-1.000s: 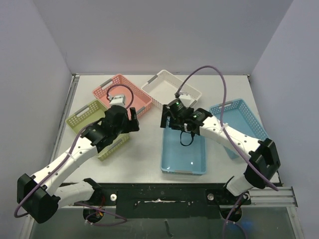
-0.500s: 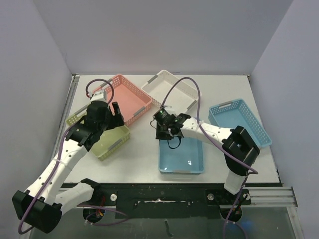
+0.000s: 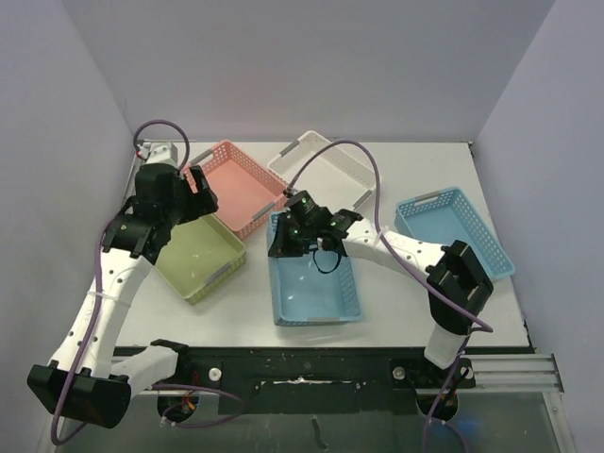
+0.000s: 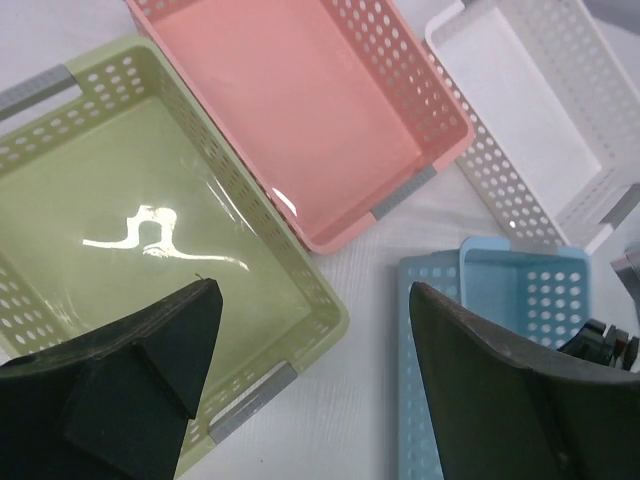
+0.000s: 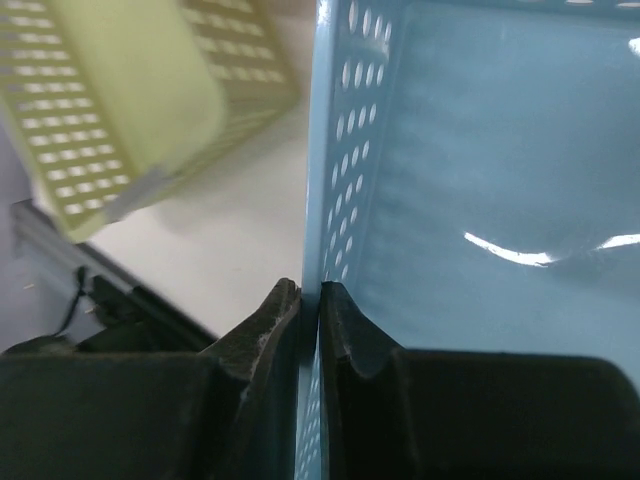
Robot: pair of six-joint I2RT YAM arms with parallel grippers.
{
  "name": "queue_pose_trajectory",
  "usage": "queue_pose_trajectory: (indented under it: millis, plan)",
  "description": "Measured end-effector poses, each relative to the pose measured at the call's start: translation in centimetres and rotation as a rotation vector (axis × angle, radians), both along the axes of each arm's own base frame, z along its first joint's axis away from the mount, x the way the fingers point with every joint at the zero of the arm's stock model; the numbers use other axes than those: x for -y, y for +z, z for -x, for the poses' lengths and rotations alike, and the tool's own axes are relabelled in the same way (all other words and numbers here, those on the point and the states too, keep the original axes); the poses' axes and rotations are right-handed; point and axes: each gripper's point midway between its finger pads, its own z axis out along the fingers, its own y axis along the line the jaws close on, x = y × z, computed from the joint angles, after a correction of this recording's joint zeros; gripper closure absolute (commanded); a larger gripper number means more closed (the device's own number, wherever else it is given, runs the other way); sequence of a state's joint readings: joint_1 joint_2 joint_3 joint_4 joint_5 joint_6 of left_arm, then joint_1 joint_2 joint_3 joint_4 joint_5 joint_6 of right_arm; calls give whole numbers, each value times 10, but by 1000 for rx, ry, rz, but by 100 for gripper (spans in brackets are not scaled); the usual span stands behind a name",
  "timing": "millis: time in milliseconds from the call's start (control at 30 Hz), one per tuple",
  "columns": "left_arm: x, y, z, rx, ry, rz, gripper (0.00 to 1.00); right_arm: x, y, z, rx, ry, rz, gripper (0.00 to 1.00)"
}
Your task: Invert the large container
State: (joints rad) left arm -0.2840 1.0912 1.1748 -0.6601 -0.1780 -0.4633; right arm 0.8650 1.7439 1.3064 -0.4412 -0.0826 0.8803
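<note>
Near the arms' bases: the large light-blue plastic basket with holes in its walls [image 3: 316, 283] sits on the white table [image 3: 406, 311], in the middle, open side up.
Basket's place: it is on the table or just a bit lifted at its far end; I cannot tell which. The holding spot is the left wall, near its far end.
Right gripper: the right gripper [image 3: 286, 241] pinches that left wall. In the right wrist view its two black fingers [image 5: 262, 330] press on each side of the thin blue wall [image 5: 345, 150].
Left gripper: the left gripper [image 4: 310, 350] is wide apart and holds nothing. It hangs above the table, left of the big blue basket.
Left of the big basket: a green plastic basket with grey handles [image 3: 198, 260].
Beyond the green one: a pink plastic basket [image 3: 236, 184].
Far from the big basket: a white plastic basket [image 3: 326, 170].
Right of the big basket: a smaller blue plastic basket [image 3: 453, 231], well apart.
Done: the wall is grabbed.
Left to do: I think nearly all of it. The basket must be tipped over until its open side faces down, then let go.
</note>
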Motion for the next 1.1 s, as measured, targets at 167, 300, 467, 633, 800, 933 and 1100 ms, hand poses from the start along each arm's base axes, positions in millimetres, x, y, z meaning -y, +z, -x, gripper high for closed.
queue_pose_trajectory:
  millis: [167, 300, 467, 633, 800, 933, 1100]
  plan:
    - [-18, 29, -5, 27, 42, 40, 24, -54, 70, -8, 41, 107, -260, 100]
    - [-20, 53, -3, 64, 49, 38, 24, -83, 112, -10, 58, 192, -457, 100]
    - [-22, 67, -4, 97, 54, 40, 24, -69, 116, -8, -3, 202, -641, 100]
    - [-18, 64, -5, 86, 35, 49, 24, -11, 85, -18, -123, 35, -728, 100]
    - [-15, 63, -4, 83, 21, 56, 24, 10, 92, -5, -128, -3, -785, 100]
    - [-11, 62, -3, 77, 2, 67, 24, 38, 84, 5, -141, -34, -782, 98]
    - [-6, 55, -2, 56, -26, 72, 24, 84, 82, -7, -96, -124, -764, 69]
